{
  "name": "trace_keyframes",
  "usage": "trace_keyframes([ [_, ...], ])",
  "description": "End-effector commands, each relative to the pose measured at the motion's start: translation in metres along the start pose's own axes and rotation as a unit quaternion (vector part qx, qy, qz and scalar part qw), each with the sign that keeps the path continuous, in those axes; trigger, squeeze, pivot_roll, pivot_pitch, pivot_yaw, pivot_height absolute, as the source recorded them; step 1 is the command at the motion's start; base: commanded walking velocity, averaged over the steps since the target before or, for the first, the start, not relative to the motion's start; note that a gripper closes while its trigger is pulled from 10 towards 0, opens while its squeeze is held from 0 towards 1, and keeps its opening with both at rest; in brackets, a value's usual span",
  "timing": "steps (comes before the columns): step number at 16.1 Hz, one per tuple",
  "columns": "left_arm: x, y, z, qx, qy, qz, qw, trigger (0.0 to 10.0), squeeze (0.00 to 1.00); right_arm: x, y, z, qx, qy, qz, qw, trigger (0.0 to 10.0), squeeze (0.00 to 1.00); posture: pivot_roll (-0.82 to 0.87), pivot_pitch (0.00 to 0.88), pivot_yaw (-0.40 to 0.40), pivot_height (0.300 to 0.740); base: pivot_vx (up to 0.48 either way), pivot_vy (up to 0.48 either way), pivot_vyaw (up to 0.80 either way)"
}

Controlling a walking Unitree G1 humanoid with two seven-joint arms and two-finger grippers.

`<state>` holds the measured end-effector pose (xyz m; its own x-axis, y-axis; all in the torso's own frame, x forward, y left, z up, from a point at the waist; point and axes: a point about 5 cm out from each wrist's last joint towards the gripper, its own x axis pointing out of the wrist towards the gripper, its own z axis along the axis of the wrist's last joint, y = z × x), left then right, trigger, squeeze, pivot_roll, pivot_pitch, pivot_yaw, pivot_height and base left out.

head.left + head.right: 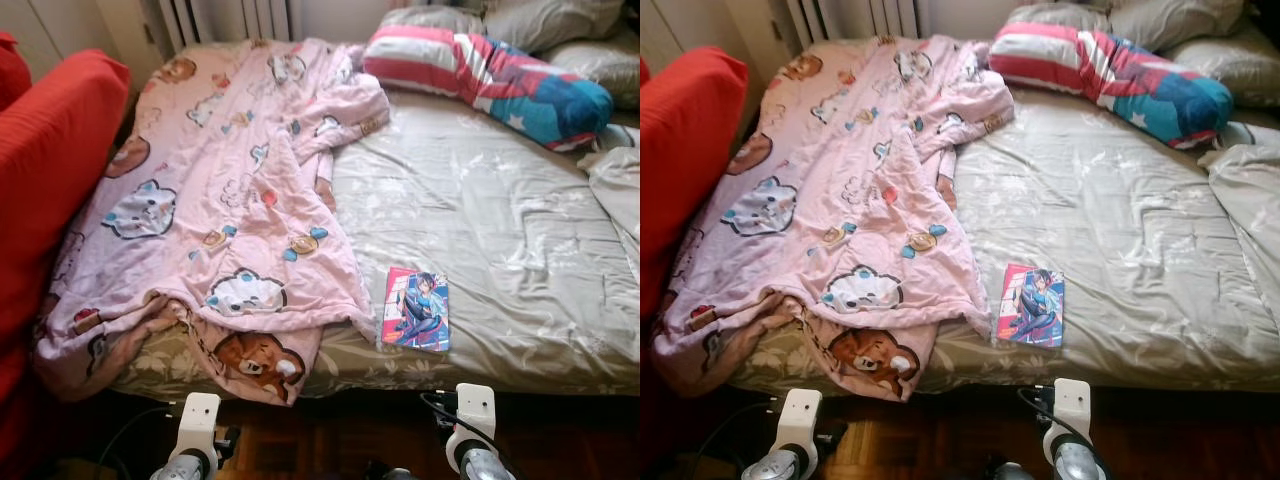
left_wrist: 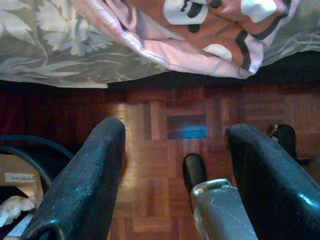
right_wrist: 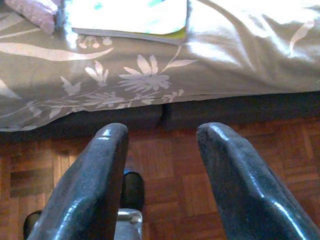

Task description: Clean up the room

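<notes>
A bed (image 1: 480, 220) with a grey leaf-print sheet stands before me. A pink cartoon-bear blanket (image 1: 220, 200) lies rumpled over its left half and hangs over the front edge. A colourful comic book (image 1: 416, 309) rests flat near the front edge, right of the blanket. Both arms hang low in front of the bed over the parquet floor. My left gripper (image 2: 172, 170) is open below the hanging blanket corner (image 2: 200, 30). My right gripper (image 3: 162, 170) is open below the bed edge, under the book (image 3: 130, 17).
A red armchair (image 1: 50, 170) stands tight against the bed's left side. A striped red, white and blue pillow (image 1: 480, 80) and grey pillows (image 1: 520, 20) lie at the head. A curtain (image 1: 230, 18) is behind the bed. Wooden parquet (image 2: 165, 120) runs along the front.
</notes>
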<state>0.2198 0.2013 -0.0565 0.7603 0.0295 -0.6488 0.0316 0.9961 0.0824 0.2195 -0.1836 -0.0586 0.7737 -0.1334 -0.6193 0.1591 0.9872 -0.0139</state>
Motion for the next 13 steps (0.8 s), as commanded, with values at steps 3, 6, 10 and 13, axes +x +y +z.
trace_keyframes([
  [3, -0.0036, 0.0013, -0.0132, -0.003, 0.028, 0.003, 1.0, 10.0, 0.0, -0.0019, -0.0017, -0.0058, 0.008, 0.01, -0.004, 1.0, 10.0, 0.0, 0.07, 0.235, 0.012, 0.74, 0.0, 0.0, 0.0],
  [6, -0.0037, 0.0016, -0.0142, -0.005, 0.032, 0.004, 0.999, 10.0, 0.0, -0.0019, -0.0021, -0.0057, 0.008, 0.01, -0.005, 1.0, 10.0, 0.0, 0.06, 0.237, 0.009, 0.74, 0.0, 0.0, 0.0],
  [10, -0.0043, 0.0017, -0.0163, -0.005, 0.037, 0.005, 0.999, 10.0, 0.0, -0.002, -0.0022, -0.0059, 0.009, 0.009, -0.005, 1.0, 10.0, 0.0, 0.06, 0.236, 0.012, 0.74, 0.0, 0.0, 0.0],
  [13, -0.0042, 0.0015, -0.0165, -0.006, 0.038, 0.005, 0.999, 10.0, 0.0, -0.0019, -0.0019, -0.0057, 0.009, 0.009, -0.005, 1.0, 10.0, 0.0, 0.06, 0.236, 0.011, 0.74, 0.0, 0.0, 0.0],
])
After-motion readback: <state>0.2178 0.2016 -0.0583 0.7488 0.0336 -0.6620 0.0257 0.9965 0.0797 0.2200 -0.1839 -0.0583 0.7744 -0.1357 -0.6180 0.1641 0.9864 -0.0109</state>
